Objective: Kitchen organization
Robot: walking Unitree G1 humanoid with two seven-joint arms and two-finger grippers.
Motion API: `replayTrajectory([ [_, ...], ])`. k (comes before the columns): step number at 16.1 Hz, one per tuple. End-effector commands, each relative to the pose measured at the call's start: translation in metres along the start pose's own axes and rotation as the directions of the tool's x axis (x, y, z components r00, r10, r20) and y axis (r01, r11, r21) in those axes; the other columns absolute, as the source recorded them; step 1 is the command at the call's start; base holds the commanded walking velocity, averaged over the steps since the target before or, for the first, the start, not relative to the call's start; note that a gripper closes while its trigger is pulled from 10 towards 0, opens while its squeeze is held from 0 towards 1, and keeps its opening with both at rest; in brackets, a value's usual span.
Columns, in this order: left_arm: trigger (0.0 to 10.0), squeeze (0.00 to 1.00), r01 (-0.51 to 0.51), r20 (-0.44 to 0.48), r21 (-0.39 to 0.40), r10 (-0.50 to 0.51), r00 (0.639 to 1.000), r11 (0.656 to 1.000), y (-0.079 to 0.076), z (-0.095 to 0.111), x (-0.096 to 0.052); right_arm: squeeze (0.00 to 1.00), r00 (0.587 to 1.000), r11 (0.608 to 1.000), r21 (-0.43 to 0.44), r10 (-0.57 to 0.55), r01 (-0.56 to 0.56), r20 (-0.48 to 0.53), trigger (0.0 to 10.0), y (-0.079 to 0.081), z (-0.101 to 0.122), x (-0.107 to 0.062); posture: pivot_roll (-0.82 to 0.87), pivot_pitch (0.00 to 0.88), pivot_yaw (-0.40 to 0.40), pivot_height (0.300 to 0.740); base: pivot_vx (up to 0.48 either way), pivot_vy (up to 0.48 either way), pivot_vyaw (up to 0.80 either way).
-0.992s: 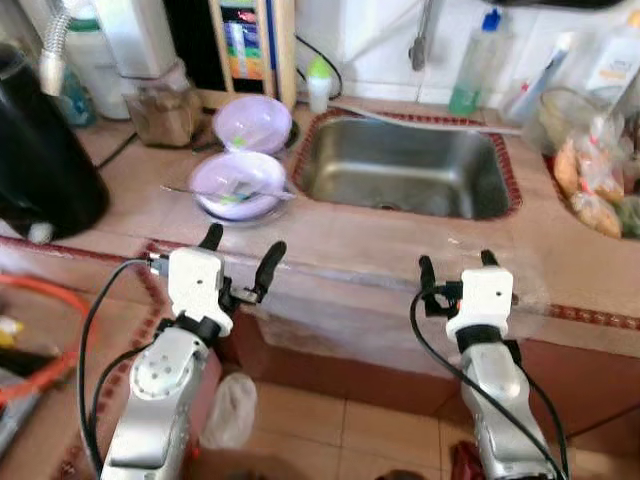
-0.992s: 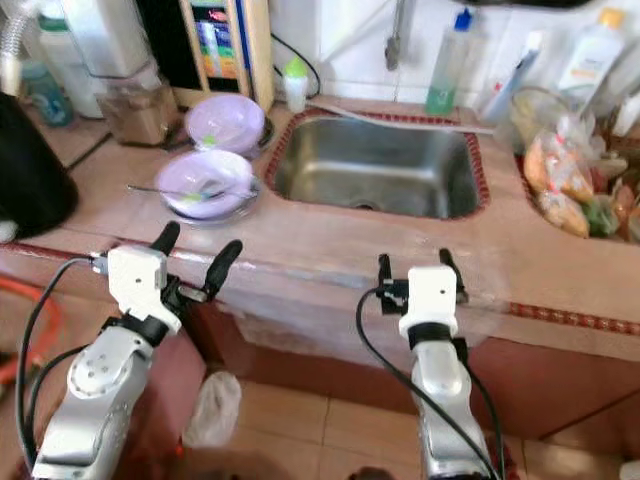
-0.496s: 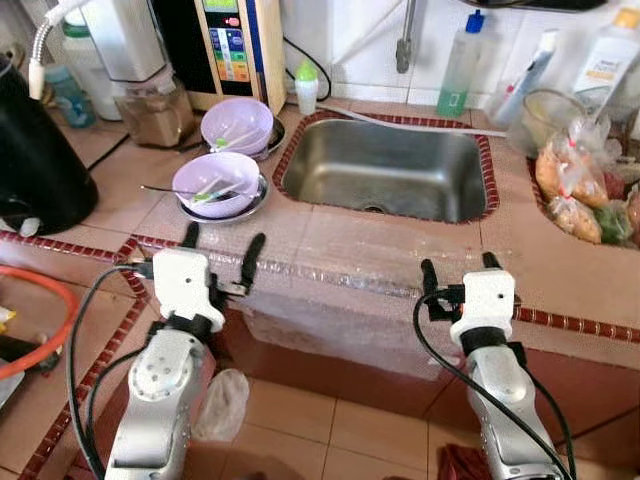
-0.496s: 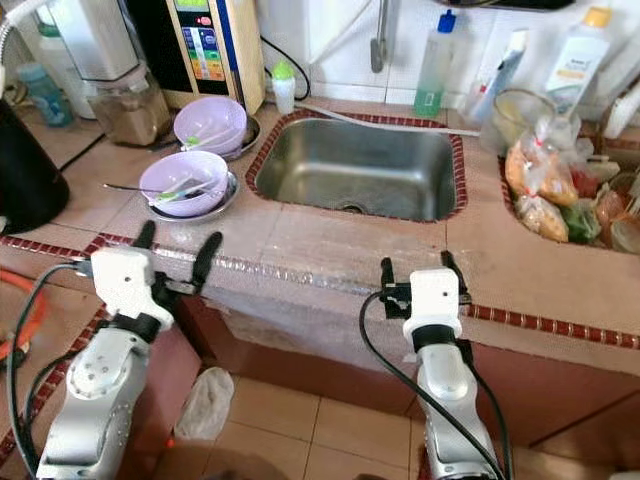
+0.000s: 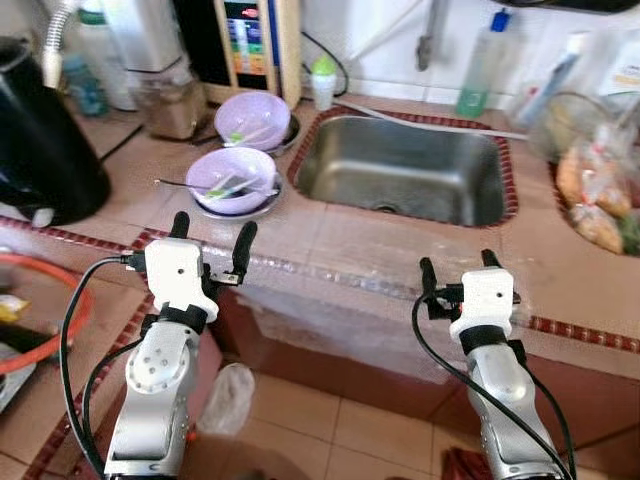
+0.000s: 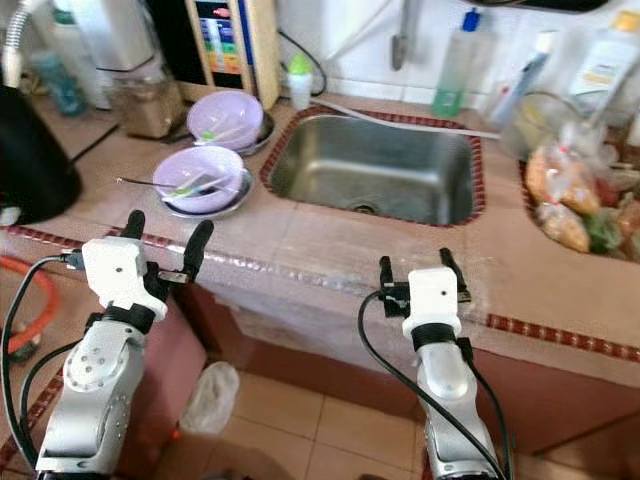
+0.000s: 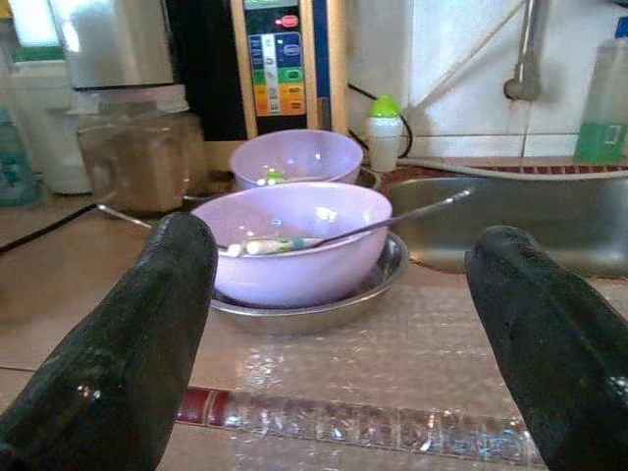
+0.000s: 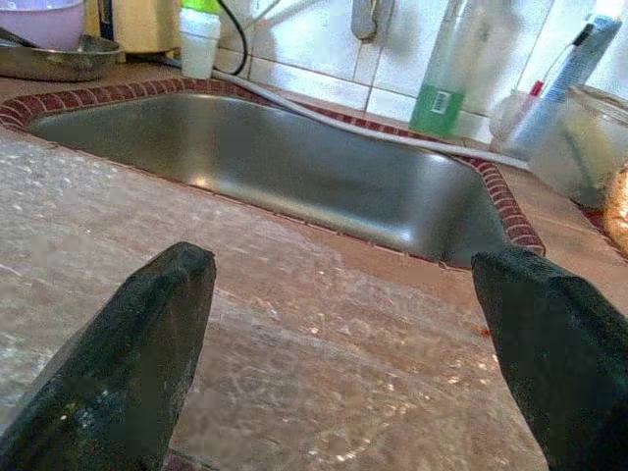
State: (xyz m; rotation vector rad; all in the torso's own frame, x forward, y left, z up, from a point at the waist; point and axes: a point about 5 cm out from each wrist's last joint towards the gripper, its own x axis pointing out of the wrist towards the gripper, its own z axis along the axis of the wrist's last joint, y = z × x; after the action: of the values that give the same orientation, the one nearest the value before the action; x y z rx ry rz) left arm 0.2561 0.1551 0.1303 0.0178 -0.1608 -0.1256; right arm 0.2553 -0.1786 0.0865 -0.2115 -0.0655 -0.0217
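Observation:
Two lilac bowls stand left of the steel sink. The nearer bowl sits on a metal plate and holds a long spoon and other utensils; the farther bowl is behind it. My left gripper is open at the counter's front edge, just in front of the nearer bowl. Further right, my right gripper hangs open at the counter edge before the sink. Neither holds anything.
A black kettle stands at the far left, a jar and a water appliance at the back. A small green-capped bottle, a soap bottle and bagged food line the back and right. Tiled floor lies below.
The camera has shifted, moving the whole scene slightly right in the picture. Both grippers stay open at the counter edge; the left one sits a little higher.

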Motion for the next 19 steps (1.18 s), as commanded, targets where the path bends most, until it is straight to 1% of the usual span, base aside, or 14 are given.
replayTrajectory([
  [1,10.0,0.0,-0.01,0.042,0.005,0.01,0.999,1.0,0.001,0.009,0.003,0.0,1.0,1.0,0.005,0.001,-0.001,0.029,10.0,-0.001,0.006,0.001,-0.01,0.0,0.039,0.74,0.0,0.0,0.0],
  [4,10.0,0.0,-0.005,0.057,0.004,0.005,0.998,1.0,0.001,0.013,0.006,0.0,0.999,1.0,0.002,0.009,-0.009,0.051,10.0,0.002,0.011,0.003,-0.01,0.0,0.041,0.74,0.0,0.0,0.0],
  [9,10.0,0.0,-0.007,0.054,0.003,0.007,0.999,1.0,0.001,0.012,0.005,0.0,0.998,1.0,-0.011,0.025,-0.024,0.058,10.0,0.001,0.012,0.003,-0.01,0.002,0.037,0.74,0.0,0.0,0.0],
  [11,10.0,0.0,-0.009,0.057,0.004,0.008,0.998,1.0,0.0,0.013,0.005,0.0,0.995,0.998,-0.03,0.05,-0.048,0.083,10.0,0.005,0.017,0.004,-0.01,0.002,0.036,0.74,0.0,0.0,0.0],
  [15,10.0,0.0,-0.005,0.057,0.003,0.004,0.998,1.0,-0.001,0.013,0.005,0.0,0.994,0.998,-0.033,0.061,-0.059,0.086,10.0,0.006,0.017,0.005,0.0,0.0,0.032,0.74,0.0,0.0,0.0],
  [19,10.0,0.0,-0.004,0.047,0.007,0.004,0.999,1.0,0.0,0.011,0.003,0.0,0.994,0.997,-0.036,0.071,-0.069,0.077,10.0,0.007,0.014,0.004,0.0,0.003,0.033,0.74,0.242,0.0,0.0],
])
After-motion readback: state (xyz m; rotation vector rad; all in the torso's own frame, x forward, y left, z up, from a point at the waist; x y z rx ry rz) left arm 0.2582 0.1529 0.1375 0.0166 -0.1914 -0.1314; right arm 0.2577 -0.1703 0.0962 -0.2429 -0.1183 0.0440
